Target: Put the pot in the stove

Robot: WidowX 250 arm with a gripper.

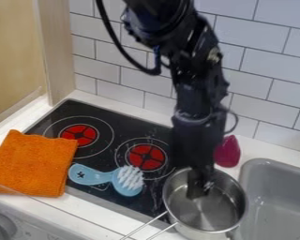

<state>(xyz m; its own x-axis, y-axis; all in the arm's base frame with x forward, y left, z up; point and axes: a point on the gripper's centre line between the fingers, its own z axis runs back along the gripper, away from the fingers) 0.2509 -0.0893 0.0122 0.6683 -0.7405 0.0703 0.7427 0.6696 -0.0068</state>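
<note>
My gripper (198, 188) hangs down over the pot, its lower end inside the rim near the back wall. I cannot tell whether it touches the metal. The silver pot (209, 213) stands upright on the white counter between the stove and the sink, its wire handle pointing to the lower left. To its left lies the black stove (108, 161), with two red burners showing.
A blue brush (95, 175) with white bristles lies across the stove's front part. An orange cloth (32, 162) covers the stove's left front corner. Behind the pot is a magenta object (228, 151); the grey sink (274, 197) is at right.
</note>
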